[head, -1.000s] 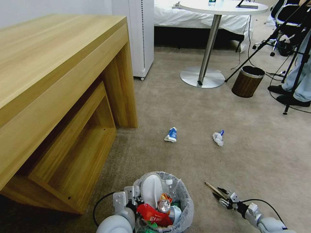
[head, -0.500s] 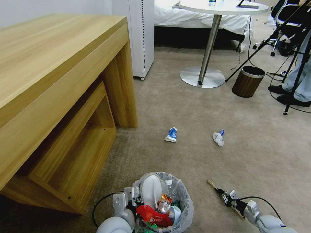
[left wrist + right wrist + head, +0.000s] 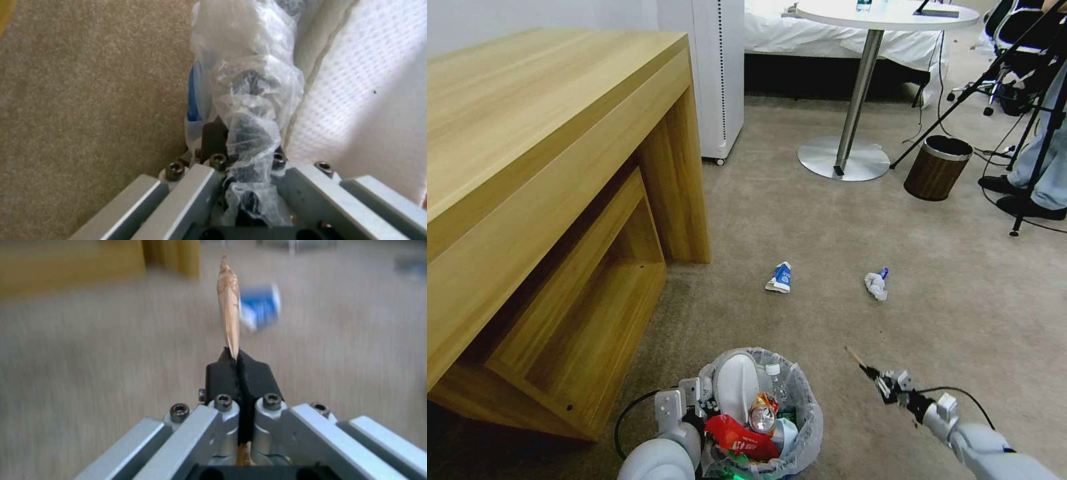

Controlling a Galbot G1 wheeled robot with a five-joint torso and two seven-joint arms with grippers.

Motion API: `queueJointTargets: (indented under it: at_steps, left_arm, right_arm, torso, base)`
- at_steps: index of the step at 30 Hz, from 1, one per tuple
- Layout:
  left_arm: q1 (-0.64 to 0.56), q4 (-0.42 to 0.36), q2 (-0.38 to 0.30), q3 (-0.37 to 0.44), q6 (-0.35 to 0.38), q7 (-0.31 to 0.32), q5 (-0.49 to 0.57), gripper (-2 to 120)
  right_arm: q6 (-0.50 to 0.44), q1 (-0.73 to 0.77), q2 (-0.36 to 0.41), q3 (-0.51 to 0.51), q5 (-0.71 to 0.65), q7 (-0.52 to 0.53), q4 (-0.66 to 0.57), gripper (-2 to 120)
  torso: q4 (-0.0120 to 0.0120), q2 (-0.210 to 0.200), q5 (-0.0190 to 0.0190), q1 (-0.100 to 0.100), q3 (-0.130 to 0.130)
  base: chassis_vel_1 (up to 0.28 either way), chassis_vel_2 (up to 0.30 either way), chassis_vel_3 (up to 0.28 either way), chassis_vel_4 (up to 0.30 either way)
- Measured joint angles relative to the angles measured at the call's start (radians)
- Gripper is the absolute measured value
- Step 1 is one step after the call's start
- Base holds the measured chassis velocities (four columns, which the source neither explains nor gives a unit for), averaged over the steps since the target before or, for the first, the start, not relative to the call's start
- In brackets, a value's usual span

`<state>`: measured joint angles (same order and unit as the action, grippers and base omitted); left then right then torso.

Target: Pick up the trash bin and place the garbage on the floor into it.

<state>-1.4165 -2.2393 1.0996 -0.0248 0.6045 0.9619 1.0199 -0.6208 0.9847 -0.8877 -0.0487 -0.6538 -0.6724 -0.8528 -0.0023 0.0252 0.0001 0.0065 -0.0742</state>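
Right claw (image 3: 878, 381) pinches the wooden stick (image 3: 855, 357), its long axis pointing forward. The trash bin (image 3: 800, 437), gripped at its rim by the left claw (image 3: 702, 400), lies to the stick's left.

a beige carpet (image 3: 840, 220) covers the room. a light wood desk (image 3: 540, 133) with an open shelf fills the 9 o'clock side. at 12 a white cabinet (image 3: 715, 73) on casters stands against a pale wall (image 3: 527, 17), a white bed (image 3: 827, 37) beside it. a round white table (image 3: 887, 15) on a steel post and disc base stands at 1. a brown bin (image 3: 937, 168) and black tripod legs (image 3: 1030, 133) sit at 2.
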Motion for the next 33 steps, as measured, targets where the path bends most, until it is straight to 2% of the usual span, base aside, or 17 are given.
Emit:
queueJointTargets:
  at_steps: [1, 3, 5, 6, 7, 9, 10, 13, 14, 16, 17, 20, 24, 33]
  left_arm:
    - [0.0, 0.0, 0.0, 0.0, 0.0, 0.0, 0.0, 0]
    - [-0.002, 0.001, -0.001, 0.001, 0.0, 0.001, 0.003, 0]
    - [0.001, 0.006, -0.001, 0.004, -0.002, 0.003, 0.011, 0]
    - [0.001, 0.006, -0.001, 0.004, -0.002, 0.003, 0.011, 0]
    - [0.004, 0.01, 0.001, 0.005, -0.003, 0.004, 0.016, 0]
    - [0.011, 0.015, 0.007, 0.006, -0.004, 0.007, 0.02, 0]
    - [0.011, 0.015, 0.007, 0.006, -0.004, 0.007, 0.02, 0]
    - [0.021, 0.022, 0.015, 0.004, -0.004, 0.009, 0.026, 0]
    - [0.021, 0.022, 0.015, 0.004, -0.004, 0.009, 0.026, 0]
    - [0.044, 0.024, 0.024, 0.003, -0.004, 0.013, 0.041, 0]
    - [0.044, 0.024, 0.024, 0.003, -0.004, 0.013, 0.041, 0]
    - [0.101, 0.02, 0.032, 0.0, -0.009, 0.041, 0.094, 0]
    - [0.14, 0.014, 0.026, -0.003, -0.014, 0.062, 0.133, 0]
    - [0.166, 0.015, 0.023, -0.017, -0.014, 0.076, 0.157, 0]
  right_arm:
    - [0.0, 0.0, 0.0, 0.0, 0.0, 0.0, 0.0, 0]
    - [0.011, 0.014, 0.045, -0.017, -0.068, -0.006, -0.155, 0]
    - [0.023, 0.029, 0.103, -0.04, -0.092, -0.007, -0.327, 0]
    - [0.023, 0.029, 0.103, -0.04, -0.092, -0.007, -0.327, 0]
    - [0.035, 0.032, 0.147, -0.052, -0.111, -0.001, -0.452, 0]
    - [0.058, 0.027, 0.199, -0.046, -0.122, 0.018, -0.588, 0]
    - [0.058, 0.027, 0.199, -0.046, -0.122, 0.018, -0.588, 0]
    - [0.094, 0.005, 0.241, -0.008, -0.125, 0.044, -0.738, 0]
    - [0.094, 0.005, 0.241, -0.008, -0.125, 0.044, -0.738, 0]
    - [0.119, -0.022, 0.248, 0.039, -0.124, 0.063, -0.816, 0]
    - [0.119, -0.022, 0.248, 0.039, -0.124, 0.063, -0.816, 0]
    - [0.133, -0.08, 0.24, 0.139, -0.118, 0.084, -0.858, 0]
    - [0.139, -0.123, 0.224, 0.219, -0.11, 0.101, -0.869, 0]
    - [0.136, -0.196, 0.173, 0.333, -0.077, 0.122, -0.821, 0]
  torso:
    - [0.0, 0.0, 0.0, 0.0, 0.0]
    - [0.0005, 0.0, -0.0005, 0.0, 0.0]
    - [0.0001, 0.0, 0.0007, 0.0, 0.0]
    - [0.0001, 0.0, 0.0007, 0.0, 0.0]
    - [0.0002, 0.0, -0.0012, 0.0, 0.0]
    - [0.0002, 0.0, 0.0002, 0.0, 0.0]
    - [0.0002, 0.0, 0.0002, 0.0, 0.0]
    - [0.0002, 0.0, -0.0001, 0.0, 0.0]
    - [0.0002, 0.0, -0.0001, 0.0, 0.0]
    - [0.0003, 0.0, -0.0002, 0.0, 0.0]
    - [0.0003, 0.0, -0.0002, 0.0, 0.0]
    - [0.0001, 0.0, -0.0001, 0.0, 0.0]
    - [0.0002, 0.0, 0.0001, 0.0, 0.0]
    - [0.0001, 0.0, 0.0, 0.0, 0.0]
  base:
    - [0.0, 0.0, 0.0, 0.0]
    - [0.0, 0.0, 0.0, 0.0]
    - [0.0, 0.0, 0.0, 0.0]
    - [0.0, 0.0, 0.0, 0.0]
    - [0.0, 0.0, 0.0, 0.0]
    - [0.0, 0.0, 0.0, 0.0]
    - [0.0, 0.0, 0.0, 0.0]
    - [0.0, 0.0, 0.0, 0.0]
    - [0.0, 0.0, 0.0, 0.0]
    - [0.0, 0.0, 0.0, 0.0]
    - [0.0, 0.0, 0.0, 0.0]
    - [0.0, 0.0, 0.0, 0.0]
    - [0.0, 0.0, 0.0, 0.0]
    - [0.0, 0.0, 0.0, 0.0]
